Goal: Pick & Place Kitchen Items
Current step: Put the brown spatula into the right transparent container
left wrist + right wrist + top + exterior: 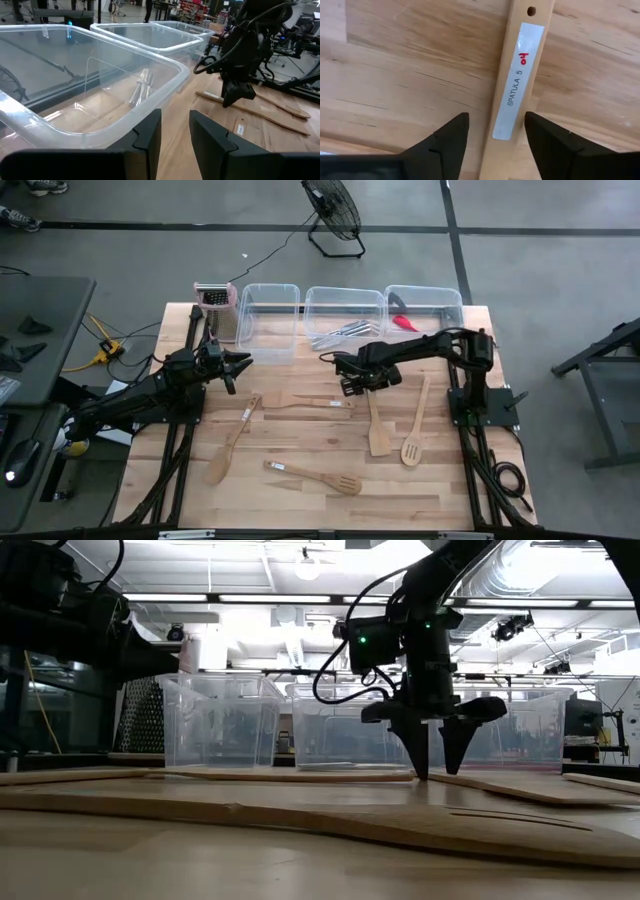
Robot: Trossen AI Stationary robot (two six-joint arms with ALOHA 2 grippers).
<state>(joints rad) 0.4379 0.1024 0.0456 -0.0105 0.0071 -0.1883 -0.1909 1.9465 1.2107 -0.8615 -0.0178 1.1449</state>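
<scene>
Here the right gripper [492, 132] hung spread over a wooden spatula [517, 80] lying flat mid-table, its labelled handle between the fingers. Closing squarely across the handle looked best. The left gripper [175, 132] waited, spread, beside the clear tub [100, 90].

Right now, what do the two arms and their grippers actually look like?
Both arms are black. The right gripper has two dark wedge-shaped fingers tapering to points, black cables looping off its wrist, and a green light glowing on the housing. The left gripper shows tapering, wedge-shaped dark fingers.
</scene>
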